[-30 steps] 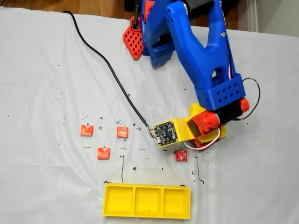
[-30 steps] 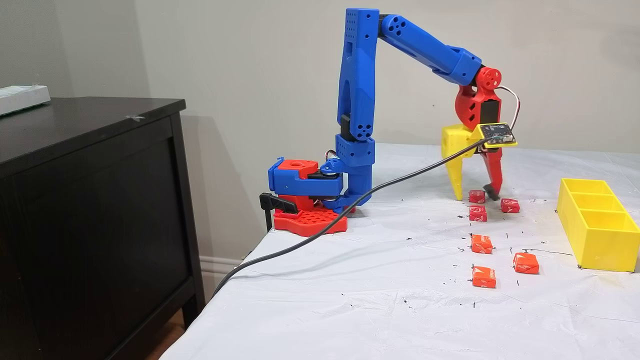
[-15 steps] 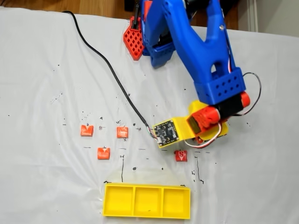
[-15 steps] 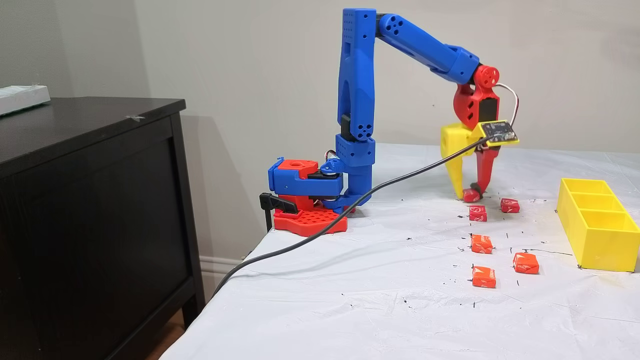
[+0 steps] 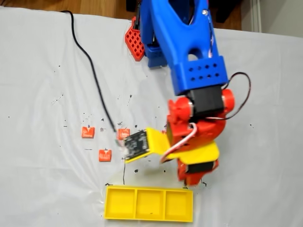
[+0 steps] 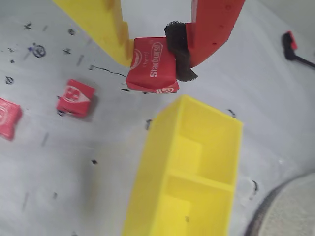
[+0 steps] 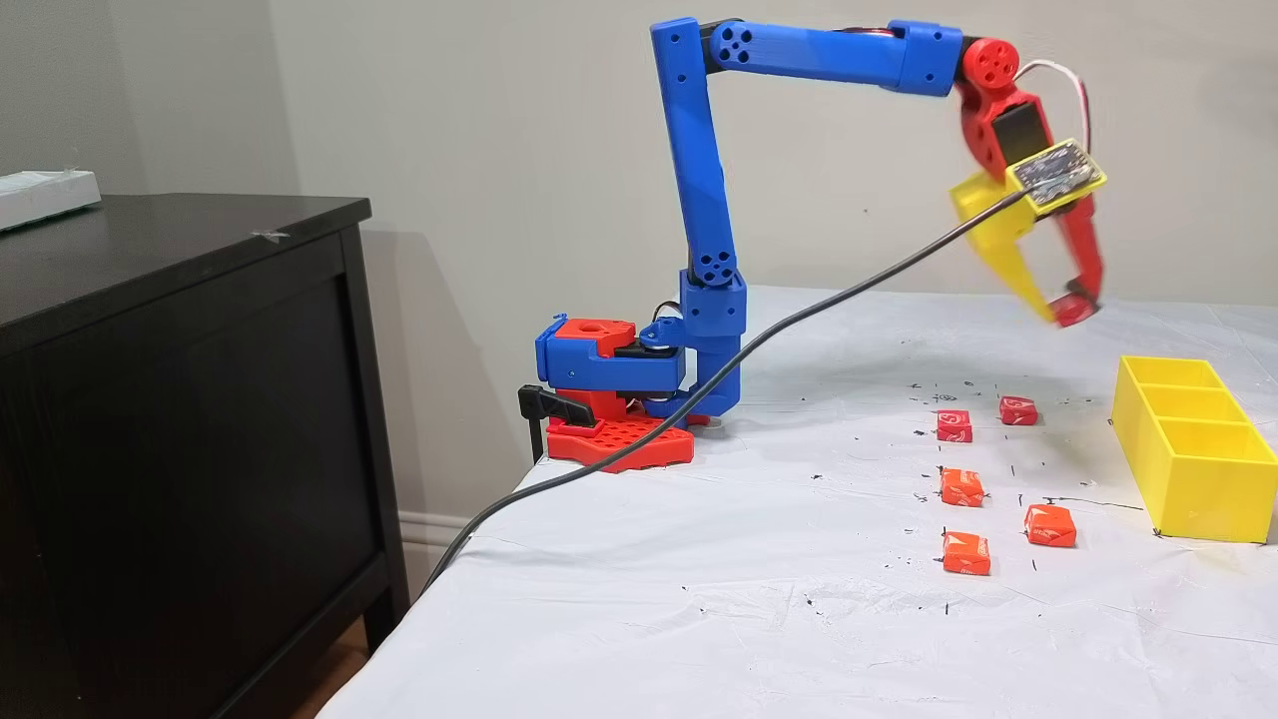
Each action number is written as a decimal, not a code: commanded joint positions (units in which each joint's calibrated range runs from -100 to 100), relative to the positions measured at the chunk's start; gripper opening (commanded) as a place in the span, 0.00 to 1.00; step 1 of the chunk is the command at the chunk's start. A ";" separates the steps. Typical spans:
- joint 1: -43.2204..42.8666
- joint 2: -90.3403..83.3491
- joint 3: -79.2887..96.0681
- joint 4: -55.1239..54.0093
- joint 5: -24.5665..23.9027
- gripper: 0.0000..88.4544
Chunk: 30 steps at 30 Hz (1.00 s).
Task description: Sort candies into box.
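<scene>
My gripper hangs in the air, shut on a red candy between its yellow finger and red finger. In the wrist view the held candy is just above and beyond one end of the yellow box, whose compartments hold nothing. In a fixed view from the side, the gripper is high above the table and a little short of the box. Several more candies lie on the cloth, among them a red one and an orange one. From above, three orange candies lie left of the arm.
A white cloth with black ink marks covers the table. The arm's red and blue base is clamped at the far edge. A black cable runs from the wrist board off the table. A dark cabinet stands beside the table.
The gripper closed on a red candy on the cloth. It then lifted it high and swung it toward the yellow box.
</scene>
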 commanded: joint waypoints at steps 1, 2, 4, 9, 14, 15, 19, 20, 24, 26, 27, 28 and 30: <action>2.07 -1.39 -9.10 -4.13 -0.63 0.00; 2.34 -0.20 -10.10 -3.89 -1.03 0.00; 2.52 1.67 -11.38 -3.64 -1.22 0.00; 2.07 4.72 -10.92 -6.43 -1.61 0.00; 1.53 8.11 -10.56 -8.39 -2.39 0.00; 1.53 8.54 -10.28 -9.29 -2.39 0.00; 1.53 10.66 -11.47 -10.68 -2.83 0.00; 1.53 11.34 -11.83 -11.01 -2.93 0.00; 0.89 12.27 -11.29 -11.75 -3.27 0.00; 0.62 12.69 -11.29 -11.67 -3.47 0.00; 0.53 12.86 -11.29 -11.75 -3.47 0.00; 0.44 12.95 -11.29 -11.83 -3.47 0.00; 0.35 13.12 -11.19 -11.91 -3.57 0.00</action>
